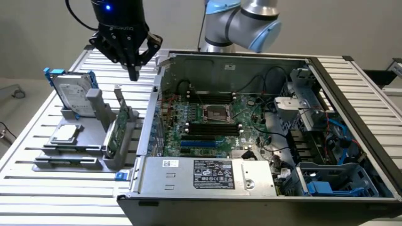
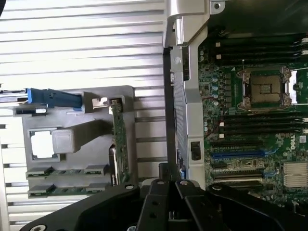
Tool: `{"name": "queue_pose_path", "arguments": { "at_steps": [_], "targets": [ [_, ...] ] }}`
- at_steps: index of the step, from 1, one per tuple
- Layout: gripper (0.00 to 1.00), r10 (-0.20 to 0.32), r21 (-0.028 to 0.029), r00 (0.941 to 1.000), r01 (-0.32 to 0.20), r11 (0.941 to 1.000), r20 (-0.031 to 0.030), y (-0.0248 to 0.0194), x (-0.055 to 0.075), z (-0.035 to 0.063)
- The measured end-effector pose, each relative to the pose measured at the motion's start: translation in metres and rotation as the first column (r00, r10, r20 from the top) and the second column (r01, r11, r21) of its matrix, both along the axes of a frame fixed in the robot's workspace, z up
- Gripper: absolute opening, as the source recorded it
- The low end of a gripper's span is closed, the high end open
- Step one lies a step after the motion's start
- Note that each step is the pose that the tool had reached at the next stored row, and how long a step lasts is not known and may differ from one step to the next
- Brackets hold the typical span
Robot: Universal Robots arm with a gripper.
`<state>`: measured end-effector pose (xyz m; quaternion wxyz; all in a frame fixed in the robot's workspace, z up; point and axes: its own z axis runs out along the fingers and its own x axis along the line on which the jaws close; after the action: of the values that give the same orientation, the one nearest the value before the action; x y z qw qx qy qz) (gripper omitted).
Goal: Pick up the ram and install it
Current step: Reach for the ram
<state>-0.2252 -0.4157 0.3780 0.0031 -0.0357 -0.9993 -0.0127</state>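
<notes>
Since the ram (image 2: 62, 172) is not picked up yet, it lies in the grey holder (image 1: 114, 162), in the low slots at the holder's end closest to the exterior camera. Two thin green sticks lie there side by side. The slots keep them straight, likely so they can be found in the same spot each time.

Further along the holder, a square silver chip (image 1: 66, 134) sits in its own bed. Next, a taller green card (image 1: 119, 129) stands on its edge, on the holder's side that faces the computer case (image 1: 238, 68). At the holder's far end, a silver hard drive (image 1: 72, 92) with blue rails stands upright.

The case sits just beside the holder with its side off. This leaves the green board (image 1: 251, 127) inside and its long black slots (image 1: 213, 129) open from above.

Near the case's side edge, up in the air, hangs the gripper (image 1: 133, 74). Its fingers are pressed together and hold nothing. It touches no part and is well apart from the ram.
</notes>
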Motion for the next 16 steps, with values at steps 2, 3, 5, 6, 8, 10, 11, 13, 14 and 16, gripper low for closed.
{"name": "queue_pose_path", "arguments": {
  "at_steps": [2, 3, 5, 6, 8, 10, 11, 13, 14, 16],
  "targets": [
    [0.11, 0.0, -0.0039, 1.0, 0.0, 1.0, 0.0, -0.0005, -0.009, -0.0007],
    [0.11, 0.0, -0.0063, 1.0, 0.0, 1.0, 0.0, -0.0008, -0.014, -0.0011],
    [0.11, 0.0, -0.0107, 1.0, 0.0, 0.9999, -0.0001, -0.0013, -0.023, -0.0018],
    [0.11, 0.0, -0.0131, 1.0, 0.0, 0.9999, -0.0001, -0.0015, -0.027, -0.0021],
    [0.11, 0.0, -0.0184, 1.0, 0.0, 0.9998, -0.0001, -0.002, -0.036, -0.0027],
    [0.11, 0.0, -0.0249, 1.0, 0.0, 0.9997, -0.0001, -0.0023, -0.045, -0.0031],
    [0.11, 0.0, -0.0288, 1.0, 0.0, 0.9996, 0.0, -0.0025, -0.05, -0.0033],
    [0.11, 0.0, -0.0384, 1.0, 0.0, 0.9993, 0.0, -0.0026, -0.059, -0.0035],
    [0.11, 0.0, -0.0434, 1.0, 0.0, 0.9991, 0.0, -0.0027, -0.064, -0.0036],
    [0.11, 0.0, -0.0535, 1.0, 0.0, 0.9986, -0.0001, -0.0029, -0.073, -0.0039]
  ]
}}
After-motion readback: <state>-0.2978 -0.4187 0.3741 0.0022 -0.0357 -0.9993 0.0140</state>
